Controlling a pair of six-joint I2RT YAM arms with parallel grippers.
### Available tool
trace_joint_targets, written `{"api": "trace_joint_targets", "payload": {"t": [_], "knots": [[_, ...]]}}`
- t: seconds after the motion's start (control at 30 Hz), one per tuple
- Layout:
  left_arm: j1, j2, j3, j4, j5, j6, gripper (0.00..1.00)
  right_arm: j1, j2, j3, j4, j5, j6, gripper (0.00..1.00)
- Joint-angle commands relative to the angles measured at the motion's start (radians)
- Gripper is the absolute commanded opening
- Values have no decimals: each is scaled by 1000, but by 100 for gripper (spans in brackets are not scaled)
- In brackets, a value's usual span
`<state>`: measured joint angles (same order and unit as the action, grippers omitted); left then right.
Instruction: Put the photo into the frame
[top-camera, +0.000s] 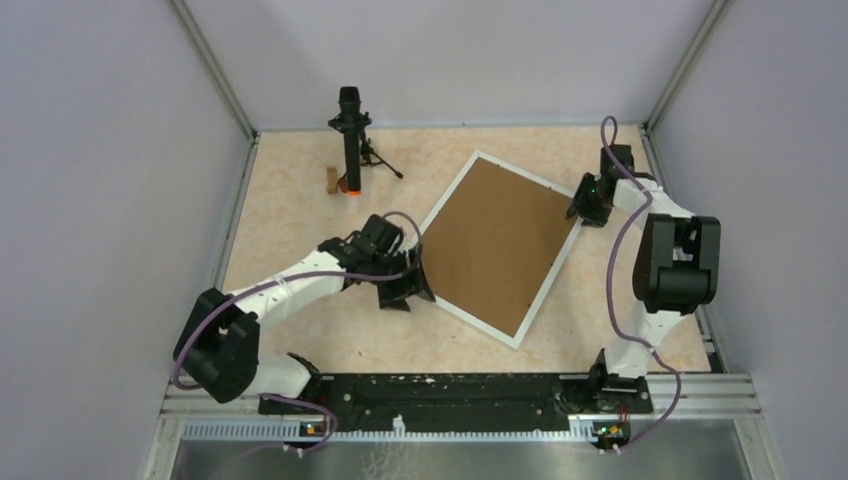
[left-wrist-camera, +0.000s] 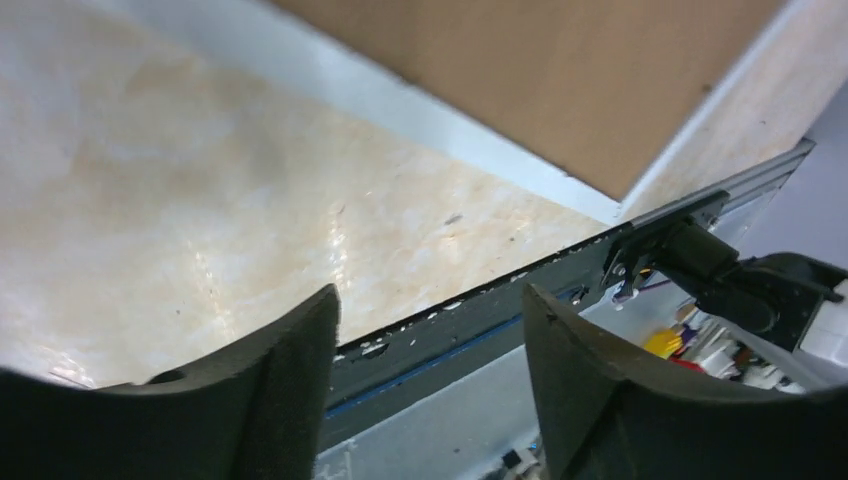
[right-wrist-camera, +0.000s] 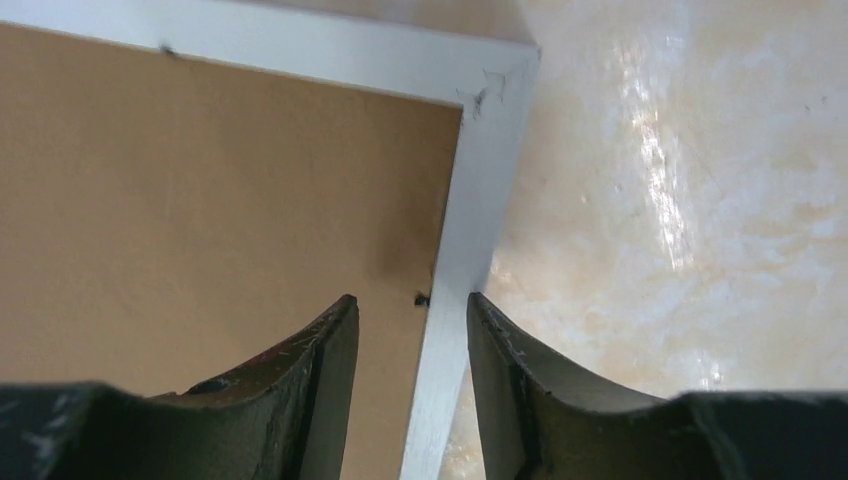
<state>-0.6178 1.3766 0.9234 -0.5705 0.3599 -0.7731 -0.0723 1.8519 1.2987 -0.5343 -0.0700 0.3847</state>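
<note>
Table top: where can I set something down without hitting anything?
Free: the left patch between tripod stand and left arm; the near strip between frame and base rail. Crowded: the right edge, where the right arm stands beside the frame.

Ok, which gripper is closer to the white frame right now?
Right. The right gripper straddles a rail of the frame near its corner, one finger on each side. The left gripper sits just off the opposite edge, its jaws open and empty.
</note>
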Motion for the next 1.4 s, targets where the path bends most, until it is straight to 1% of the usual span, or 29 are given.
{"api": "trace_joint_targets", "payload": {"t": [0.0,0.07,0.13,0.17,0.23,0.3,0.37,0.4,0.47,0.53,0.63,0.7,0.73,0.77,0.83,0.87,0.93,0.97,1.03,1.07,1.13,1.2,1.27,1.37], "knots": [[-43,-49,-127,197,17,-377,75,20,-63,-160,9,67,-2,45],[-62,-25,-146,249,1,-455,79,26,-103,-209,27,64,4,48],[-84,-2,-174,287,-11,-562,80,37,-147,-237,28,55,6,49],[-98,5,-189,300,-26,-619,78,43,-172,-243,25,52,3,50],[-130,9,-209,306,-97,-728,71,49,-222,-249,13,44,0,51],[-152,19,-222,320,-173,-819,70,51,-267,-246,5,29,-3,52],[-164,55,-243,369,-193,-895,70,53,-305,-240,-8,26,-7,52],[-170,78,-247,392,-199,-921,67,55,-323,-235,-13,22,-11,52],[-185,128,-230,375,-225,-966,61,55,-342,-223,-27,15,-17,52],[-205,176,-220,360,-255,-999,60,55,-354,-214,-32,13,-23,52],[-214,246,-218,394,-251,-1045,60,55,-371,-206,-35,-2,-28,52],[-217,280,-216,410,-275,-1053,66,56,-383,-206,-31,-11,-30,52],[-218,295,-217,412,-282,-1052,67,57,-388,-207,-29,-16,-30,52],[-217,309,-218,408,-283,-1053,66,57,-393,-206,-30,-19,-32,52],[-218,327,-222,402,-288,-1032,57,58,-397,-200,-38,-23,-34,52],[-217,331,-219,384,-293,-1010,48,57,-402,-197,-42,-22,-33,52],[-213,345,-185,308,-320,-929,24,57,-417,-192,-44,-24,-31,52],[-208,350,-156,237,-345,-855,15,58,-423,-186,-46,-23,-30,52],[-201,372,-89,120,-446,-686,2,57,-429,-170,-49,-16,-32,52],[-194,384,-65,85,-475,-584,0,57,-427,-160,-50,-13,-32,54],[-172,394,-55,42,-520,-374,0,56,-413,-137,-49,-21,-32,63],[-136,380,-97,81,-513,-178,0,54,-379,-107,-52,-50,-41,70],[-81,346,-134,78,-511,-12,0,55,-336,-68,-55,-82,-50,73],[25,272,-165,84,-533,225,0,46,-251,-29,-78,-91,-52,73]]}}
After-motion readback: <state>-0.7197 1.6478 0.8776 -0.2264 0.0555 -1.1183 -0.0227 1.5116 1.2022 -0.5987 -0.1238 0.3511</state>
